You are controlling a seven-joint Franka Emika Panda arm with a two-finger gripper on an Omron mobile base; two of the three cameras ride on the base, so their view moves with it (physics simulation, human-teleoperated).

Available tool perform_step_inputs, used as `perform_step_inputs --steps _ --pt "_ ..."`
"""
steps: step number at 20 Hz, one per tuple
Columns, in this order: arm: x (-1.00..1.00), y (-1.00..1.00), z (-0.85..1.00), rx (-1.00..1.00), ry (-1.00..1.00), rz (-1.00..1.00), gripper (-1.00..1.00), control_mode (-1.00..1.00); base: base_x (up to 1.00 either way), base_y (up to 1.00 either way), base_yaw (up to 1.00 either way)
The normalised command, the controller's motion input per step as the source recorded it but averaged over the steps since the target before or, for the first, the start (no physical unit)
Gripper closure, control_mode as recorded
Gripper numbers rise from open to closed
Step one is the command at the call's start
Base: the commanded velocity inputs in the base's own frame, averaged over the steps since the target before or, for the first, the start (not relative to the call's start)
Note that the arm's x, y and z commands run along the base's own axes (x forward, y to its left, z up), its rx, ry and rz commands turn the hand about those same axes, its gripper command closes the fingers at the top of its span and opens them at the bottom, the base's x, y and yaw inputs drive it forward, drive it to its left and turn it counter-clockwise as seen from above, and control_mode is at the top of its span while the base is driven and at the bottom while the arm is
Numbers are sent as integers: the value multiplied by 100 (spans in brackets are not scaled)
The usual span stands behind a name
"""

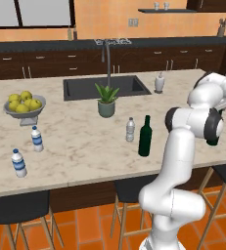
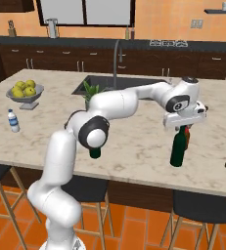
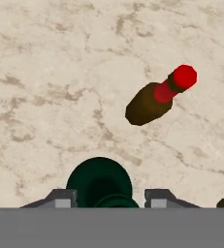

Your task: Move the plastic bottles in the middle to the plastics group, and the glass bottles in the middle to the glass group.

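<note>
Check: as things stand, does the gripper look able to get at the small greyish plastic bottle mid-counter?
Probably yes. The gripper sits at a green wine bottle far from it, but the greyish bottle stands in open counter, with the other wine bottle beside it, apart.

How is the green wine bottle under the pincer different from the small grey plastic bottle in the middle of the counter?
The green wine bottle is dark and opaque; the grey plastic bottle is clear and pale. The wine bottle is clearly taller, with a slim neck; the plastic bottle is short and stubby. The wine bottle stands on the right of the counter with the pincer over its neck; the plastic bottle stands free in the middle. Both are upright.
</note>
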Motion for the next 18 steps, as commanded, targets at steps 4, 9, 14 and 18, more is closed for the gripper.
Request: perform_step_inputs --steps 4,9,14,18 --pt "-8 -5 -17 0 0 0 -100 -100 0 0 0" --pt "-1 3 -4 0 0 0 -100 -100 0 0 0" --pt "-1 14 1 0 0 0 -100 -100 0 0 0" --pt "-21 11 7 0 0 0 -100 -100 0 0 0"
